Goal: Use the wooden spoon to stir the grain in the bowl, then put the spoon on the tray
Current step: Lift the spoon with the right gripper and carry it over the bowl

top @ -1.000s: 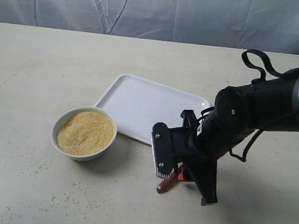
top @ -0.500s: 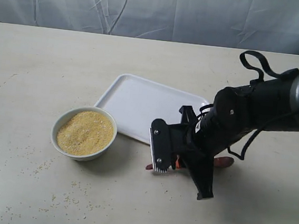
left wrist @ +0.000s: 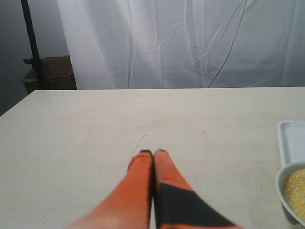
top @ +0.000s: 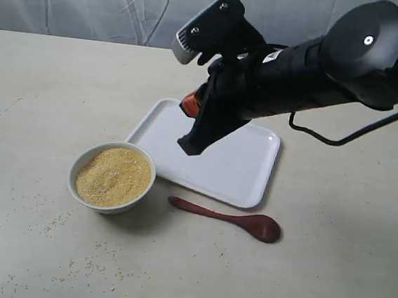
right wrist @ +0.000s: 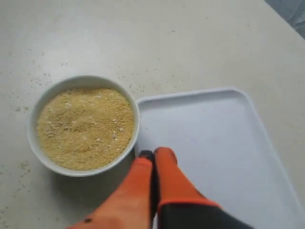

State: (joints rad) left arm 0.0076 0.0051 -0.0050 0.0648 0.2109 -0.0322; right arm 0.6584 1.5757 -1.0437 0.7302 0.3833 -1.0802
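Observation:
The wooden spoon (top: 224, 217) lies flat on the table just in front of the tray (top: 249, 175), its handle pointing toward the bowl (top: 82, 160) and nothing holding it. The bowl holds the grain (top: 113, 177), which also shows in the right wrist view as grain (right wrist: 86, 126) in the bowl (right wrist: 45, 98) beside the tray (right wrist: 224, 138). My right gripper (top: 188, 146) hangs raised over the tray's near-left part; its fingertips (right wrist: 155, 154) are pressed together and empty. My left gripper (left wrist: 152, 152) is shut over bare table, with the bowl (left wrist: 286, 177) and tray (left wrist: 289, 136) at the view's edge.
Loose grains (top: 93, 255) are scattered on the table in front of the bowl. A white curtain (top: 128, 8) closes off the back. Off the table's far side stand a cardboard box (left wrist: 50, 74) and a black pole (left wrist: 31, 43).
The right gripper has let go of the spoon and lifted up and leftward, from low over the table to above the tray. The spoon now rests flat on the table.

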